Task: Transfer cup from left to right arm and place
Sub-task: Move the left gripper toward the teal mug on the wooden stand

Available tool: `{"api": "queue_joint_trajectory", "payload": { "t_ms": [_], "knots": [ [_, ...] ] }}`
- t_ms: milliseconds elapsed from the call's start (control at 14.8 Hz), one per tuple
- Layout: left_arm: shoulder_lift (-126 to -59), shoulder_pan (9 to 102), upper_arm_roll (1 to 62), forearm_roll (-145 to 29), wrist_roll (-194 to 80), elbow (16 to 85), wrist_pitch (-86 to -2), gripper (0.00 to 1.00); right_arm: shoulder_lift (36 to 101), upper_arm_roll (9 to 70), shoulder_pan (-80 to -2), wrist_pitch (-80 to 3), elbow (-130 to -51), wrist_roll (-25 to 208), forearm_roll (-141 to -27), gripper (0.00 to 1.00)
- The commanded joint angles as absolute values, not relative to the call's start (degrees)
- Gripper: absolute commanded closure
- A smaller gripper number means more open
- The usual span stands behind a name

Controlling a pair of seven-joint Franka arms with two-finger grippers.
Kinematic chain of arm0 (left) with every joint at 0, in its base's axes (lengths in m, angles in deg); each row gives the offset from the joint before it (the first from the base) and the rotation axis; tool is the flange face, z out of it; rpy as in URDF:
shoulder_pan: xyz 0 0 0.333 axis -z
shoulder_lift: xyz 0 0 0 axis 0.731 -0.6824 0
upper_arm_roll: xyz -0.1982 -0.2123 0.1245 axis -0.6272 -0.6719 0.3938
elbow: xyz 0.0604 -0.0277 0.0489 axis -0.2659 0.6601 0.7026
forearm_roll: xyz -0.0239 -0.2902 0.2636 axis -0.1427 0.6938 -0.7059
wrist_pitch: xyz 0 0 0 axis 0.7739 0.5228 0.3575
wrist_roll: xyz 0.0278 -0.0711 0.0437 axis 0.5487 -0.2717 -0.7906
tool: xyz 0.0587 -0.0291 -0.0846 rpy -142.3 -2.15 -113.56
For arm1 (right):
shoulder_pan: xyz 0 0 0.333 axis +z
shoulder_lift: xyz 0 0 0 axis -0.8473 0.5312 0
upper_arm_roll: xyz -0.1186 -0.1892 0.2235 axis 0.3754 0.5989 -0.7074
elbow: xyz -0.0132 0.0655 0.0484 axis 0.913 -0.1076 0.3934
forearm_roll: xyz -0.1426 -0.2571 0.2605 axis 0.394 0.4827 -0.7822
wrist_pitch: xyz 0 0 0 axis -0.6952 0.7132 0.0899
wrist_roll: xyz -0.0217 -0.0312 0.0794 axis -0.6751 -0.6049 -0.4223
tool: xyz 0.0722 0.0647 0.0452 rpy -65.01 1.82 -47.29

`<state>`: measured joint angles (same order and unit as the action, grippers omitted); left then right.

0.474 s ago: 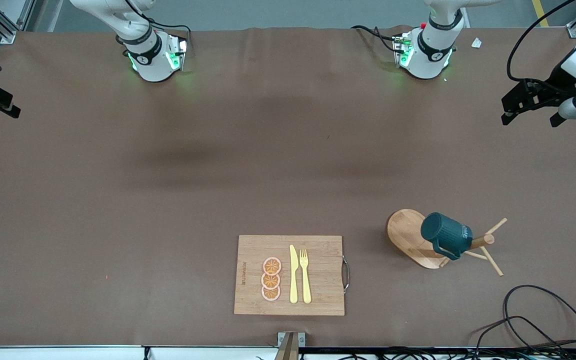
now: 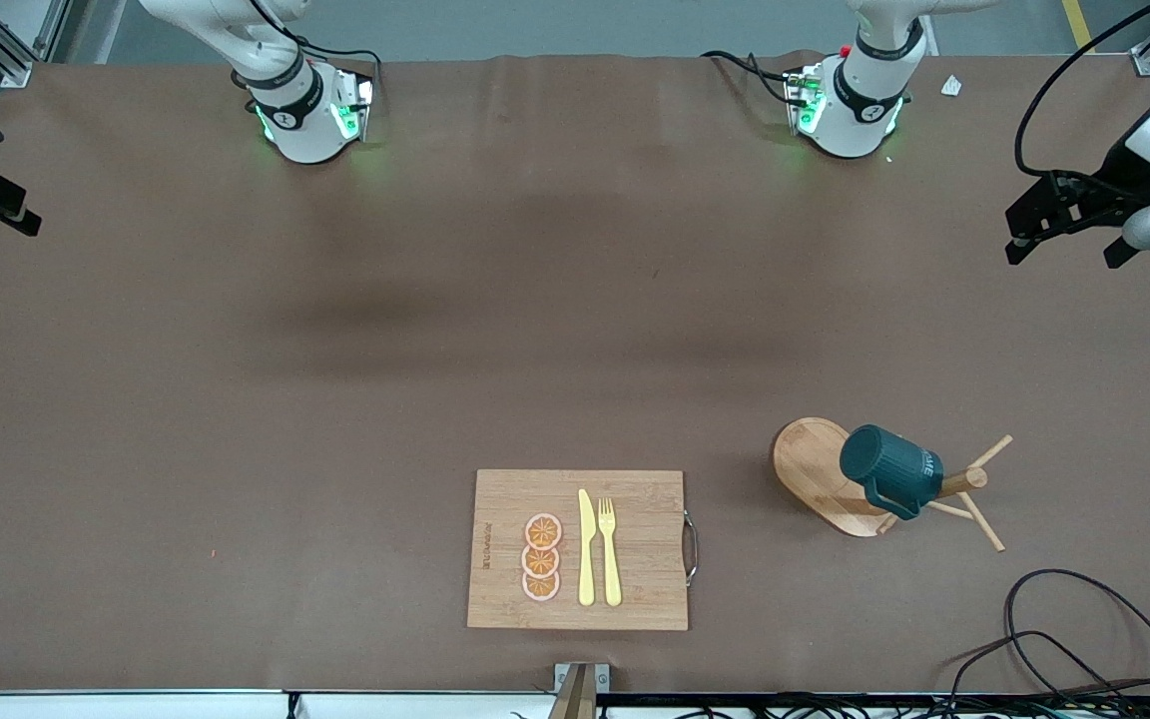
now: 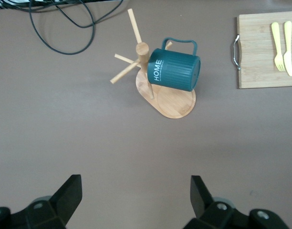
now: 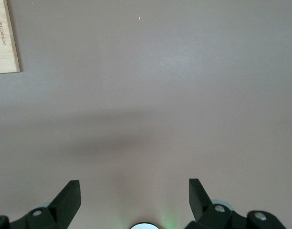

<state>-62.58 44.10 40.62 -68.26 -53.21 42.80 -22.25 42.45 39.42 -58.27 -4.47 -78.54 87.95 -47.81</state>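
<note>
The cup [image 2: 889, 470] hangs on a rack [image 2: 820, 477] peg (handle hooked); the left gripper [image 2: 1069, 225], spread empty, could topple both. The right gripper [image 4: 134, 200] waits, agape.

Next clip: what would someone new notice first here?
Most striking is the dark teal cup hanging on a wooden mug tree toward the left arm's end of the table. Beside it, toward the table's middle, a cutting board carries orange slices, a yellow knife and fork. The left gripper hangs open, high at its end; the right gripper is open over bare table.
</note>
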Motion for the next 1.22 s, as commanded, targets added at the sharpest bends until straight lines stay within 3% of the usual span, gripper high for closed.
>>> {"api": "queue_joint_trajectory", "payload": {
  "t_ms": [0,406,1151],
  "knots": [
    [-64.25,43.89,40.18,-69.74,-53.32,41.60,-21.86,0.00,41.90,39.18,-58.36,-4.72,-79.11,87.64,-46.41,0.00],
    [-67.24,43.89,40.36,-68.43,-65.15,41.42,-19.83,0.00,41.90,39.45,-58.79,-4.72,-79.11,87.64,-47.10,0.00],
    [-81.12,35.46,40.88,-52.18,-92.56,41.07,-33.71,0.00,41.90,39.45,-58.62,-4.90,-79.11,87.81,-48.51,0.00]
  ]
}}
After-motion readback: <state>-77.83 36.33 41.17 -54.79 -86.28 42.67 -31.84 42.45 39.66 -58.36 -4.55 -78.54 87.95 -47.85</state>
